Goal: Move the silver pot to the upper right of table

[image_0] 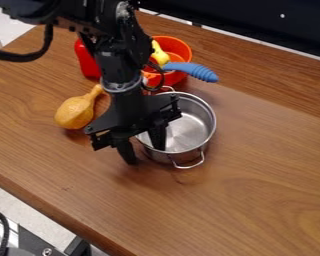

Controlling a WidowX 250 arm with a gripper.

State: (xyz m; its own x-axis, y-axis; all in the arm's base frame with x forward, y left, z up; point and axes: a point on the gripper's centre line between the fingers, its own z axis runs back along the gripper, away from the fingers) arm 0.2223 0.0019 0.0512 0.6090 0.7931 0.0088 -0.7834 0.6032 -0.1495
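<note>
The gripper (144,154) points down at the near left side of the silver pot (191,129). Its fingers stand apart, one inside the pot and the other outside, with the pot's left wall between them; a gap shows, so it is open. The pot sits upright on the wooden table (263,165), right of the arm, and appears to hold nothing. One loop handle faces the near side, and another is at the back beside the arm. Part of the pot's left rim is hidden behind the gripper.
Behind the pot is an orange-red bowl (179,46) holding a yellow toy and a blue-handled utensil (198,71). A tan drumstick-shaped toy (76,112) lies left of the arm, with a red object (86,61) behind it. The table's front edge runs diagonally at lower left.
</note>
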